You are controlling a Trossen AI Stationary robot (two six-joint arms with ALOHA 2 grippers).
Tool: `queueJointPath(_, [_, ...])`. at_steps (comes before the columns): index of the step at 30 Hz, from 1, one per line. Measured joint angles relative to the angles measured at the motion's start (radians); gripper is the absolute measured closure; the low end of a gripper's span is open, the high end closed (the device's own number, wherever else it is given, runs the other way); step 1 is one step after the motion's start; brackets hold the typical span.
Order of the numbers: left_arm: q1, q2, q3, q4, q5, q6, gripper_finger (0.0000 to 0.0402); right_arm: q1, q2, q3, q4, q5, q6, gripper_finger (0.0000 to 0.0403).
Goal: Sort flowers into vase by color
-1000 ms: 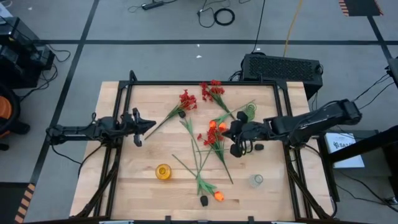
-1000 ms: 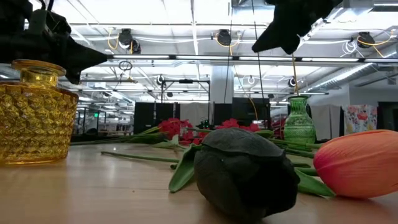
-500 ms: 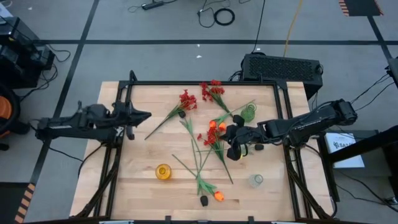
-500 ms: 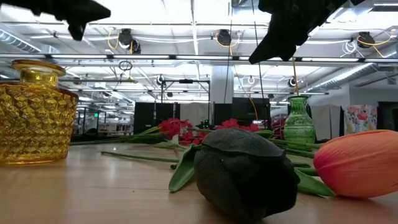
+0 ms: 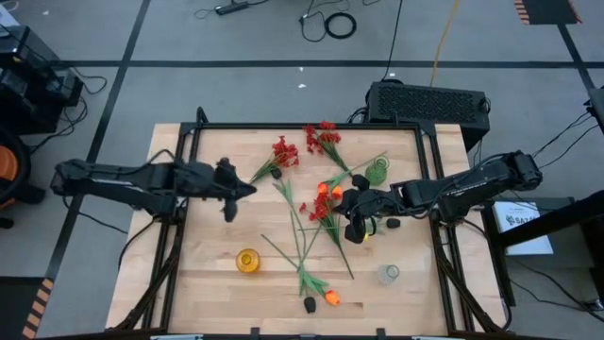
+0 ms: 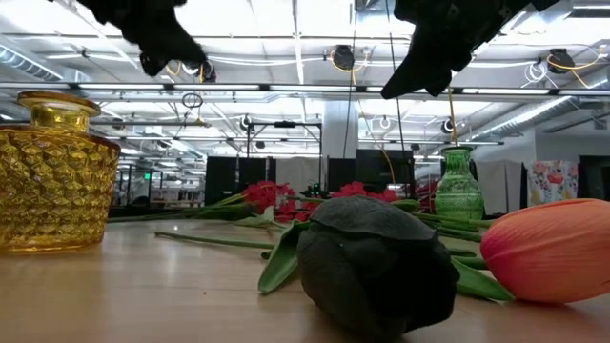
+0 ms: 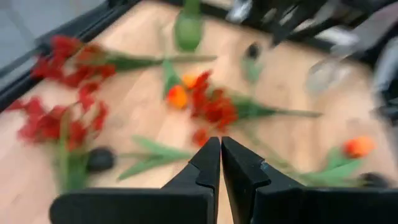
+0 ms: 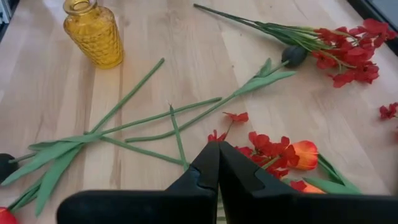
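- Nearest the front edge, a black tulip head (image 6: 376, 272) and an orange tulip (image 6: 548, 250) lie side by side, with the yellow vase (image 5: 247, 261) just off to one side. No flower is in any vase yet, so the sorting looks barely begun.
- What's changed: the left gripper (image 5: 247, 191) has swung in from the table's edge and now hangs past the yellow vase toward the red cluster (image 5: 284, 152), jaws pinched together, holding nothing. My guess is it's lining up a first pick.
- The right gripper (image 5: 352, 229), also closed and empty, has hardly shifted; it sits over the middle pile (image 5: 321, 208), near the green vase (image 5: 377, 172).
- Clear vase (image 5: 390, 274) empty too.
- No brand or writing I can read.
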Motion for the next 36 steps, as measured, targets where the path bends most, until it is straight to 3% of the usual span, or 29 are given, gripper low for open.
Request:
queueJointPath(5, [-0.005, 0.070, -0.009, -0.065, -0.204, -0.064, 0.0372, 0.000, 0.000, 0.000, 0.000, 0.001, 0.001, 0.0403])
queueJointPath(9, [0.001, 0.117, -0.010, -0.071, -0.205, -0.122, 0.0343, 0.000, 0.004, 0.000, -0.005, -0.004, 0.010, 0.0403])
queueJointPath(18, [-0.003, 0.199, -0.009, -0.073, -0.188, -0.099, 0.0283, 0.004, 0.161, 0.000, -0.121, -0.159, 0.013, 0.0379])
queueJointPath(29, [-0.003, 0.224, -0.009, -0.044, -0.183, -0.099, 0.0276, 0.014, 0.219, -0.001, -0.277, -0.203, -0.018, 0.0270])
queueJointPath(36, [-0.003, 0.224, -0.009, -0.009, -0.174, -0.097, 0.0276, -0.002, 0.253, -0.001, -0.263, -0.179, -0.068, 0.0241])
